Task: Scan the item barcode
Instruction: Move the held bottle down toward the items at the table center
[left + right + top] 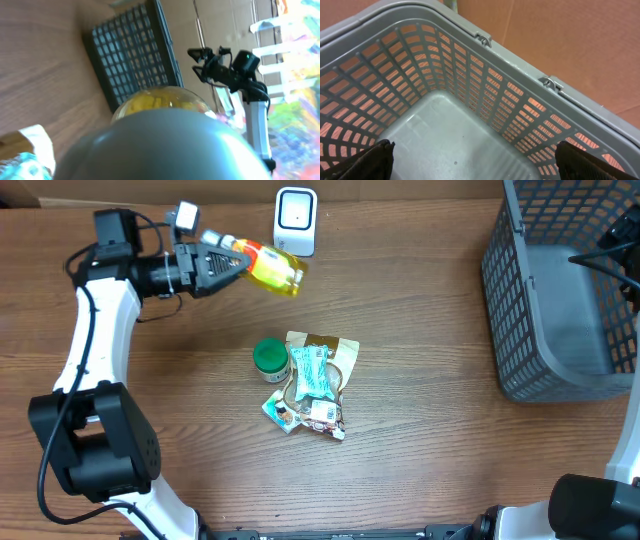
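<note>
The left gripper [232, 260] is clenched on a clear yellow plastic bottle [276, 272] that juts out ahead of its fingertips. A white box-shaped barcode scanner [295, 222] stands just beyond the bottle's far end. The right gripper [477, 165] hangs released, fingers spread, with a grey plastic mesh basket [520, 65] directly beneath it.

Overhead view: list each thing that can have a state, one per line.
yellow bottle: in the air, lying sideways beside the scanner.
left gripper: shut on yellow bottle.
right gripper: open, above basket.
basket: empty where visible.
green jar: upright, lid on.
packets: heaped beside green jar.
</note>
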Tool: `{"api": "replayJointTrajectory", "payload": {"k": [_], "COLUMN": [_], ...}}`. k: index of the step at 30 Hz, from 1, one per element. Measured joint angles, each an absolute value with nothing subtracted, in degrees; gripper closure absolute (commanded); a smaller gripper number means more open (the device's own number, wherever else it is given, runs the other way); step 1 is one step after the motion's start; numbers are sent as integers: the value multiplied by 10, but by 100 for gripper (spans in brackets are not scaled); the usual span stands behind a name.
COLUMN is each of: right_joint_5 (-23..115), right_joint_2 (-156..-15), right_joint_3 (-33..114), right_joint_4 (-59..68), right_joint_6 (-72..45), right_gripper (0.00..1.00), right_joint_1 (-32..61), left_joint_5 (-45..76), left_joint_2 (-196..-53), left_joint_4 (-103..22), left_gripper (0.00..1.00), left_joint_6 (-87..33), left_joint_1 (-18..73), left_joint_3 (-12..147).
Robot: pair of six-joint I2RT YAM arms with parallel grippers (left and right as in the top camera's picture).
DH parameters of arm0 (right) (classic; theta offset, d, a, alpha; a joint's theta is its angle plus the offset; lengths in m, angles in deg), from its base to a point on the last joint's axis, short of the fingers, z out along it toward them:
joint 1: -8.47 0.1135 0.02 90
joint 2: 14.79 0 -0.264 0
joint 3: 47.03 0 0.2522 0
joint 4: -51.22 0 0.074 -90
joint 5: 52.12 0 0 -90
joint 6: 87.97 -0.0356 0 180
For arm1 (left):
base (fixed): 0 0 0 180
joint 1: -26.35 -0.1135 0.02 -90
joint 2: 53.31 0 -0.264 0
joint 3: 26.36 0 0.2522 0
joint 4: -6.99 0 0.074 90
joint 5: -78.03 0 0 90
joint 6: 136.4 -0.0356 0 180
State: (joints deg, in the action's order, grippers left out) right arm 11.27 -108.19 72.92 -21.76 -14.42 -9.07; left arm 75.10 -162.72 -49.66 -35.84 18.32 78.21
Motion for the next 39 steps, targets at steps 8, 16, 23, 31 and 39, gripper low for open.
{"api": "replayJointTrajectory", "payload": {"k": [8, 16, 23, 31, 39], "right_joint_5": [113, 112, 113, 113, 113], "right_joint_2": [-1082, -1082, -1082, -1082, -1082], "right_joint_3": [729, 729, 729, 729, 729], "right_joint_4": [-218, -219, -218, -218, -219], "right_joint_6": [-144, -144, -144, -144, -144], "right_gripper": [0, 0, 0, 0, 0], "right_joint_1": [-91, -91, -91, -91, -91], "left_joint_5": [755, 753, 643, 574, 563], "left_joint_2": [-1627, -1627, -1615, -1570, -1484], "left_joint_4": [-608, -883, -1029, -1030, -1031], "left_gripper": [95, 94, 96, 96, 96], "left_joint_6": [-423, -618, -775, -813, -809], "left_joint_1": [213, 217, 223, 278, 331], "left_joint_3": [782, 786, 784, 770, 756]}}
